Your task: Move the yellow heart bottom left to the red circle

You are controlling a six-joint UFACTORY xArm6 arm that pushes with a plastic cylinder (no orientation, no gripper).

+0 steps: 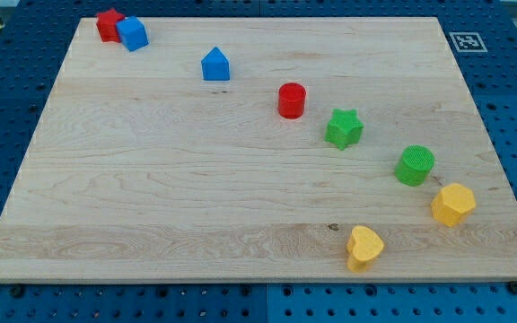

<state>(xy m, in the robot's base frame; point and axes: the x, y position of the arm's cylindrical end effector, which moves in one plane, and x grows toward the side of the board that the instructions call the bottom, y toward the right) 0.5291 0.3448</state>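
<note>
The yellow heart (363,247) lies near the board's bottom edge, right of centre. The red circle (292,100) stands upright in the upper middle of the board, well above and to the left of the heart. My tip does not show in the camera view, and no part of the rod or arm is visible.
A green star (343,128) and a green circle (415,165) lie between the red circle and the right side. A yellow hexagon (453,204) sits near the right edge. A blue house-shaped block (215,65), a blue block (133,33) and a red star (109,24) lie at the top left. The wooden board (151,197) rests on a blue pegboard.
</note>
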